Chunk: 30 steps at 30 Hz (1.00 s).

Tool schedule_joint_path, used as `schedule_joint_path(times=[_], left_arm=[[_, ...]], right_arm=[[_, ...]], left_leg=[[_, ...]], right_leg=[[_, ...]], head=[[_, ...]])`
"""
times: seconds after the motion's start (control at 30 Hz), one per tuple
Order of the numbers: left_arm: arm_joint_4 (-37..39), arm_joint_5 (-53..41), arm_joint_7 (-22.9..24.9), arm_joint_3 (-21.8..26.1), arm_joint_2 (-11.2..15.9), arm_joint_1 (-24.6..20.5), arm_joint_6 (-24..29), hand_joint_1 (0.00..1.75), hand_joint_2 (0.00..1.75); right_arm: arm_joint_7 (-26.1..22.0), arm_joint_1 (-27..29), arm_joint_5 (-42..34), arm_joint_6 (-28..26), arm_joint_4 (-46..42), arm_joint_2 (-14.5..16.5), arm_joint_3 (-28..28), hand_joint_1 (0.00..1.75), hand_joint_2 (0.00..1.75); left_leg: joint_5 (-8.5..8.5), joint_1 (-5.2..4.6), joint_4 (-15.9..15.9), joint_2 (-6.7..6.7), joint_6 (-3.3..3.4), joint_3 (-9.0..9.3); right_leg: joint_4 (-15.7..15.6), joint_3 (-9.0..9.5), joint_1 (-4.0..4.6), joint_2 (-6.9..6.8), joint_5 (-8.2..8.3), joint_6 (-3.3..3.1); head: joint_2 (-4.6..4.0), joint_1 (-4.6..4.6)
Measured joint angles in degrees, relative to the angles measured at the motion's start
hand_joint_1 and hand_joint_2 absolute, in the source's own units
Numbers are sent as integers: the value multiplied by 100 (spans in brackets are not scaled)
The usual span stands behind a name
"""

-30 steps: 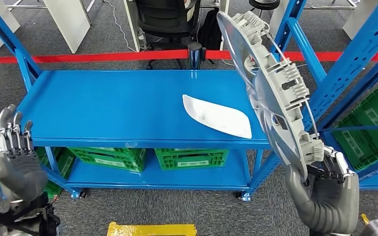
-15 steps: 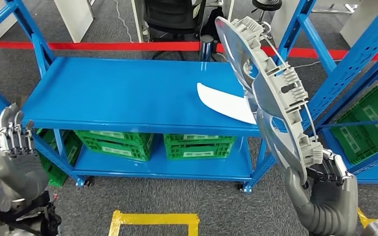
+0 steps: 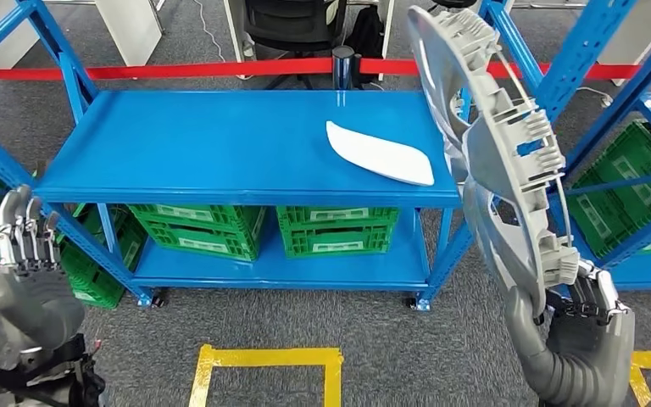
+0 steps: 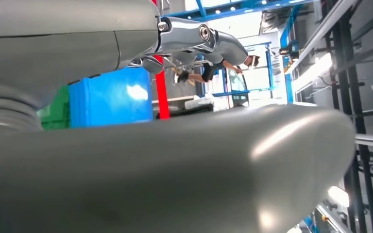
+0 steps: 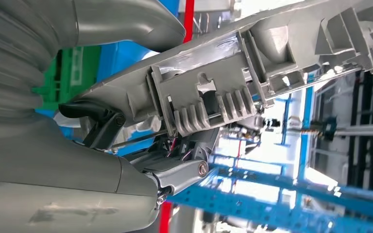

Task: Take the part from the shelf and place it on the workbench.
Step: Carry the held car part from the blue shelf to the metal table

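My right hand [image 3: 578, 326] grips the lower rim of a large round grey plastic part [image 3: 492, 157], a wheel-cover shape with clips and a wire ring on its back. It stands upright on edge at the right of the head view, clear of the shelf. Up close in the right wrist view, the part's ribbed clips [image 5: 209, 104] sit against my right hand [image 5: 77, 160]. A white curved part [image 3: 379, 153] lies flat on the blue shelf [image 3: 178, 148], toward its right end. My left hand [image 3: 27, 267] is raised at the lower left with straight fingers, holding nothing.
Green crates [image 3: 331, 230] fill the shelf's lower level. More blue racking [image 3: 610, 102] with green crates stands at the right. Yellow tape [image 3: 263, 360] marks a square on the grey carpet below. A red barrier tape [image 3: 153, 69] and an office chair [image 3: 288, 21] lie behind the shelf.
The whole view has shifted: the shelf now sits farther away and more yellow floor tape shows, so the camera has backed off. My right hand still holds the grey part upright.
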Motion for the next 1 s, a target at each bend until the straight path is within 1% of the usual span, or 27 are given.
schedule_joint_path(times=[0.03, 0.07, 0.1, 0.13, 0.17, 0.2, 0.23, 0.27, 0.3, 0.33, 0.37, 0.43, 0.47, 0.5, 0.53, 0.57, 0.6, 0.67, 0.7, 0.73, 0.8, 0.83, 0.87, 0.9, 0.93, 0.97, 1.0], left_arm=[[3, 1, 3, -2, 1, -1, -5, 0, 0], [5, 2, 5, -4, 1, -3, -14, 0, 0], [8, 2, 9, -7, 1, -8, -24, 0, 0], [9, 2, 11, -10, 1, -15, -34, 0, 0], [11, 3, 12, -13, 1, -21, -42, 0, 0], [13, 5, 12, -16, 1, -22, -45, 0, 0], [15, 11, 10, -18, 1, -18, -47, 0, 0], [20, 23, 4, -20, 0, -14, -46, 0, 0], [25, 42, -7, -20, 0, -9, -46, 0, 0], [31, 62, -25, -21, -1, -5, -43, 0, 0], [39, 90, -51, -21, -1, 0, -39, 0, 0], [71, 176, -129, -21, -3, 28, -18, 0, 0], [95, 227, -181, -21, -5, 48, -4, 0, 0], [121, 268, -237, -22, -8, 67, 13, 0, 0], [146, 292, -287, -22, -10, 82, 31, 0, 0], [165, 300, -322, -23, -11, 91, 50, 0, 0], [177, 301, -345, -23, -14, 94, 69, 0, 0], [188, 294, -362, -22, -23, 98, 97, 0, 0], [191, 283, -364, -23, -28, 102, 103, 0, 0], [194, 258, -354, -24, -32, 107, 111, 0, 0], [191, 178, -282, -27, -34, 121, 130, 0, 0], [186, 138, -232, -27, -34, 130, 140, 0, 0], [182, 106, -187, -26, -31, 139, 150, 0, 0], [180, 82, -152, -26, -29, 150, 158, 0, 0], [179, 67, -130, -25, -27, 162, 166, 0, 0], [179, 54, -116, -23, -25, 174, 176, 0, 0], [178, 47, -107, -23, -24, 182, 182, 0, 0]], right_arm=[[1, 15, -1, -14, 0, 1, -1, 175, 175], [2, 31, -4, -33, 0, 1, -2, 175, 175], [3, 46, -10, -54, -1, 1, -3, 175, 175], [3, 60, -20, -70, -4, 1, -7, 175, 175], [3, 77, -32, -86, -7, 1, -12, 175, 175], [3, 94, -43, -97, -9, 1, -19, 175, 175], [3, 108, -51, -105, -11, 1, -28, 175, 175], [4, 124, -55, -114, -13, 1, -36, 175, 175], [7, 140, -56, -120, -14, -1, -46, 175, 175], [12, 159, -57, -127, -15, -2, -59, 175, 175], [18, 181, -59, -134, -15, -5, -75, 175, 175], [25, 228, -79, -154, -16, -9, -119, 175, 175], [21, 246, -95, -162, -16, -10, -144, 175, 175], [14, 260, -111, -166, -16, -10, -167, 175, 175], [2, 268, -129, -162, -16, -10, -188, 175, 175], [-12, 269, -144, -154, -17, -10, -208, 175, 175], [-24, 264, -158, -142, -21, -10, -228, 175, 175], [-38, 254, -178, -115, -41, -10, -269, 175, 175], [-48, 250, -179, -95, -52, -10, -284, 175, 175], [-62, 247, -179, -67, -61, -10, -296, 175, 175], [-91, 236, -178, 13, -69, -5, -309, 175, 175], [-98, 224, -180, 49, -70, -1, -313, 175, 175], [-98, 213, -186, 77, -70, 3, -314, 175, 175], [-98, 202, -195, 98, -67, 9, -314, 175, 175], [-97, 195, -204, 109, -62, 15, -314, 175, 175], [-97, 191, -214, 118, -54, 20, -314, 175, 175], [-97, 188, -221, 122, -44, 26, -313, 175, 175]], left_leg=[[120, 15, -43, 1, -18, 124], [272, 32, -282, 3, -35, 351], [351, 49, -667, 4, -51, 651], [348, 50, -1085, -1, -54, 967], [289, 45, -1413, -6, -41, 1197], [216, 30, -1615, -13, -12, 1303], [198, 7, -1684, -18, 34, 1315], [228, 6, -1686, -13, 94, 1253], [274, 5, -1689, -6, 150, 1193], [326, 9, -1694, 2, 207, 1146], [383, 15, -1701, 11, 254, 1089], [504, -5, -1693, 17, 301, 975], [572, -19, -1682, 18, 310, 902], [640, -34, -1665, 17, 313, 818], [703, -47, -1645, 16, 311, 721], [760, -60, -1625, 14, 307, 629], [810, -68, -1610, 13, 303, 556], [907, -83, -1599, 14, 270, 457], [961, -76, -1603, 18, 240, 427], [1019, -68, -1620, 21, 201, 407], [1091, -51, -1656, 18, 127, 379], [1017, -51, -1615, 12, 97, 337], [840, -51, -1464, 7, 74, 269], [579, -45, -1192, 3, 54, 174], [305, -40, -833, 3, 31, 74], [108, -35, -464, 4, 13, -2], [35, -33, -198, 4, -1, -25]], right_leg=[[23, -94, -11, 0, 53, 20], [55, -187, -26, 2, 102, 48], [99, -274, -36, 6, 144, 82], [150, -349, -41, 10, 179, 119], [193, -405, -42, 15, 218, 159], [219, -441, -42, 16, 262, 196], [222, -460, -47, 16, 311, 234], [217, -477, -59, 18, 347, 273], [240, -506, -72, 22, 310, 308], [341, -567, -81, 27, 166, 339], [548, -645, -87, 33, -76, 360], [1249, -814, -86, 38, -652, 379], [1586, -847, -84, 40, -808, 378], [1799, -824, -78, 41, -831, 368], [1813, -715, -68, 44, -740, 346], [1619, -512, -53, 47, -591, 309], [1246, -234, -31, 50, -486, 253], [446, 319, 13, 54, -486, 153], [189, 470, 36, 54, -534, 121], [80, 529, 55, 53, -551, 106], [-27, 484, 57, 35, -449, 68], [-78, 453, 44, 20, -385, 38], [-125, 418, 26, 6, -312, 7], [-144, 384, 18, -6, -250, -15], [-144, 308, 18, -7, -190, -35], [-134, 235, 19, -8, -129, -41], [-122, 148, 20, -9, -72, -36]], head=[[0, -13], [0, -25], [0, -44], [0, -72], [0, -92], [0, -105], [0, -110], [0, -102], [0, -94], [0, -75], [0, -44], [0, 45], [0, 80], [0, 107], [0, 126], [0, 142], [0, 157], [0, 167], [0, 165], [0, 165], [0, 178], [0, 174], [0, 151], [0, 119], [0, 88], [0, 61], [0, 42]])
